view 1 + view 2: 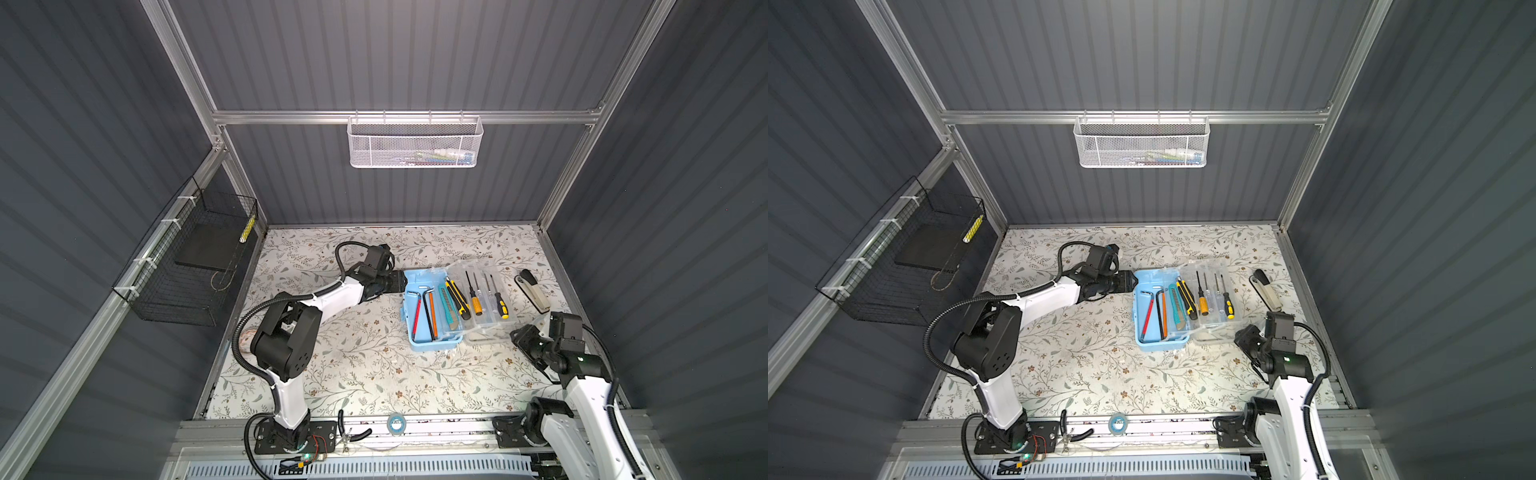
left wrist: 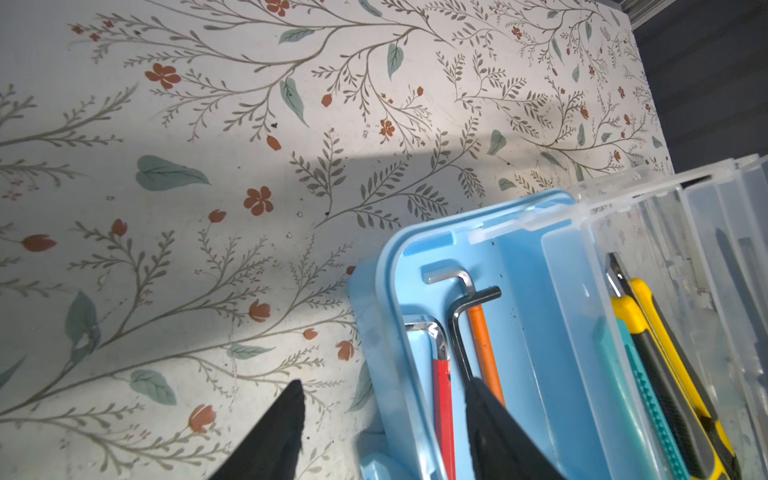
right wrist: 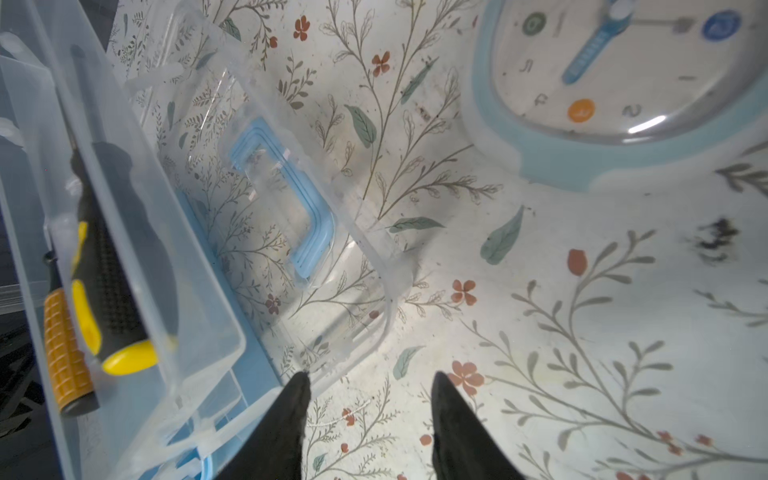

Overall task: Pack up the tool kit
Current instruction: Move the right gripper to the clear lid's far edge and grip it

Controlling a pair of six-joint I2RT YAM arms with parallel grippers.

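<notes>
In both top views the tool kit (image 1: 436, 344) lies open on the floral desk (image 1: 353, 374), right of the middle. Three hex keys (image 1: 426, 307) sit in its light-blue base. Two utility knives (image 1: 455, 301) and several screwdrivers (image 1: 486, 297) rest in clear trays spread to its right. A black-and-beige stapler (image 1: 534, 291) lies loose farther right, apart from the kit. The left end effector (image 1: 401, 283) is at the base's far left corner, and the right end effector (image 1: 517, 332) is near the lid's near corner.

In the left wrist view the jaws stand apart and straddle the base's wall, one finger (image 2: 286, 424) over the desk and the other over the hex keys — gripping nothing.

In the right wrist view this end effector is open too, with only desk between its fingers. The clear lid (image 3: 353, 291), with its blue handle (image 3: 320, 224), lies flat just beside one fingertip. A blue-rimmed clock (image 3: 615, 83) lies beyond.

Most tools look stowed. What seems left is seating the trays, perhaps adding the stapler, and closing and latching the lid.
</notes>
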